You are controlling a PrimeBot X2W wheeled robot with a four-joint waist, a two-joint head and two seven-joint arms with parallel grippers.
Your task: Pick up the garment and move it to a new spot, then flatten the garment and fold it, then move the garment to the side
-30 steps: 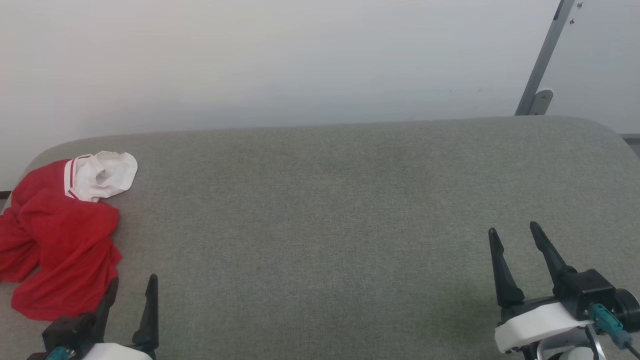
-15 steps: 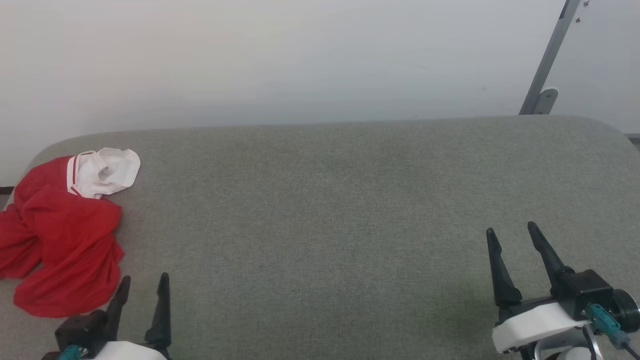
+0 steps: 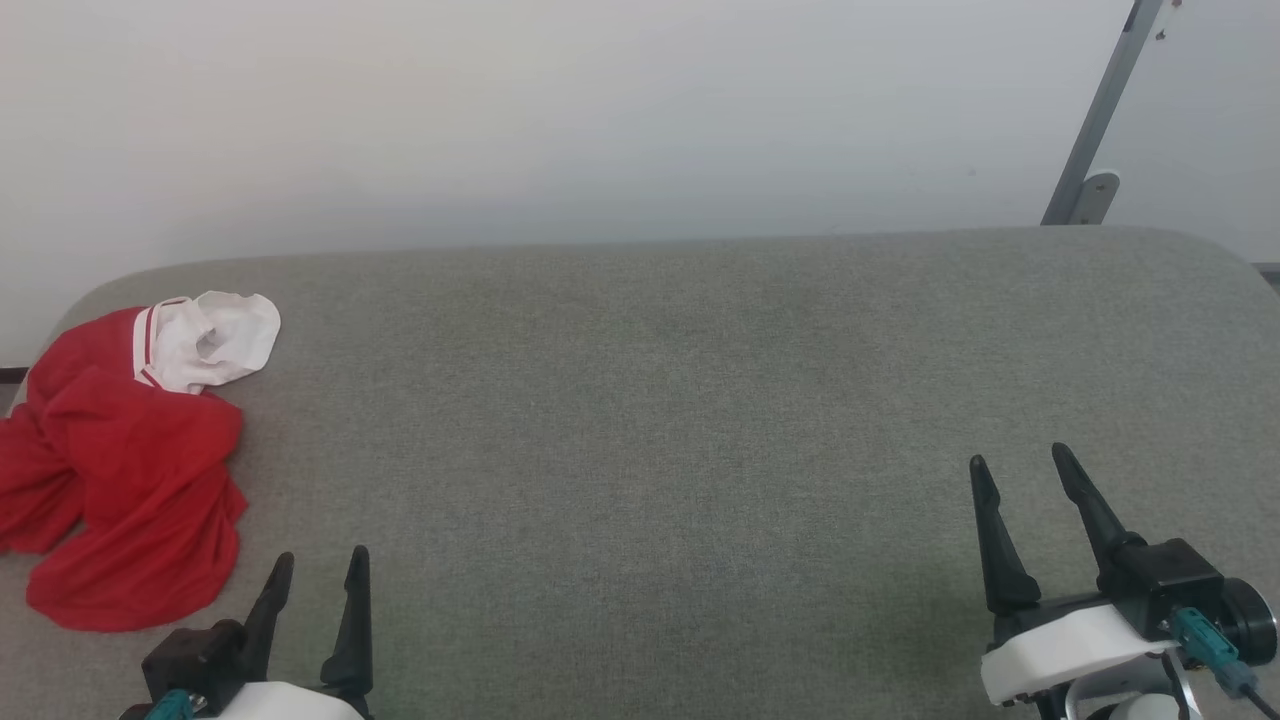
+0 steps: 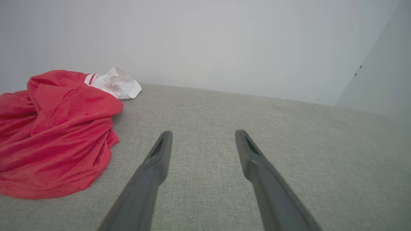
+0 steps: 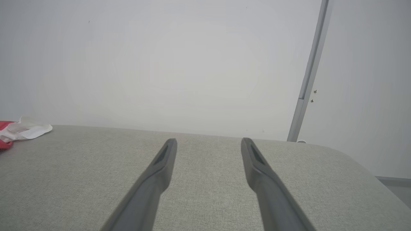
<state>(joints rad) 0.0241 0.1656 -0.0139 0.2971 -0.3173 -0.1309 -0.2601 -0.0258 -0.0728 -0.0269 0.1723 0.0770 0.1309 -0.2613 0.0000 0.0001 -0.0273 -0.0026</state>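
Garment (image 3: 130, 480) crumpled on grey surface (image 3: 640, 400); left gripper (image 3: 322, 552) and right gripper (image 3: 1016, 454) gape empty.

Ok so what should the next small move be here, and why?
Probably swing the left gripper to its left, over the near edge of the garment. The garment lies crumpled at the left end of the grey surface, untouched; both grippers are open and empty, and the right gripper is far off.
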